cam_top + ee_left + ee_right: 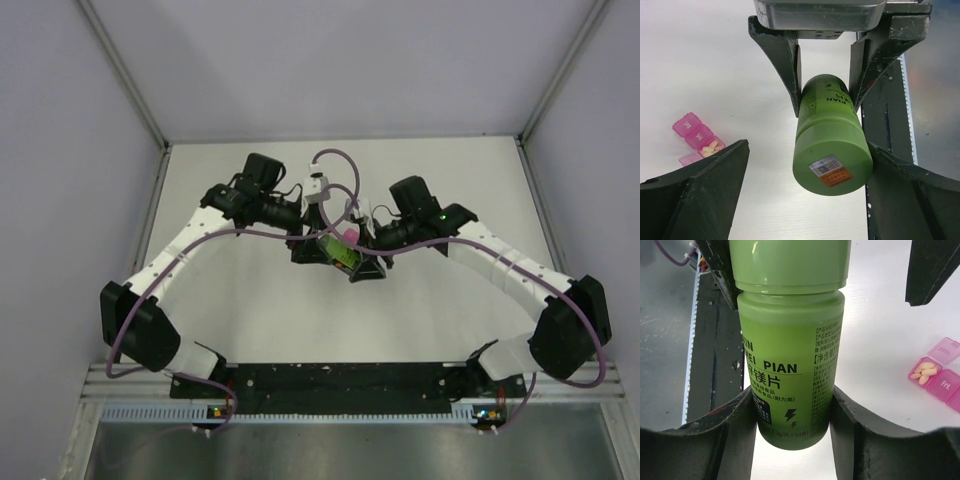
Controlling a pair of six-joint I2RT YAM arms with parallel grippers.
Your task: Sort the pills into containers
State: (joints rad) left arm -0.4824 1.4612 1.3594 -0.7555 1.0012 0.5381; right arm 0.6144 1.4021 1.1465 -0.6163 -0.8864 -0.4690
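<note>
A green pill bottle (338, 251) hangs in the air between both arms, its cap still on. My right gripper (790, 395) is shut on the bottle's body near its base (790, 365). My left gripper (809, 150) stands open around the cap end (832, 160): the left finger is well clear, and the right finger (910, 195) is close beside the cap. The containers are a pink pill box (695, 137) lying on the white table below and to one side. One open compartment holds several pale pills (711, 147), also seen in the right wrist view as pills (924, 372).
The black base rail (885, 125) runs along the table's near edge beside the bottle. Grey enclosure walls (100, 120) close in the table on the left, right and far sides. Purple cables (335, 160) loop over both wrists.
</note>
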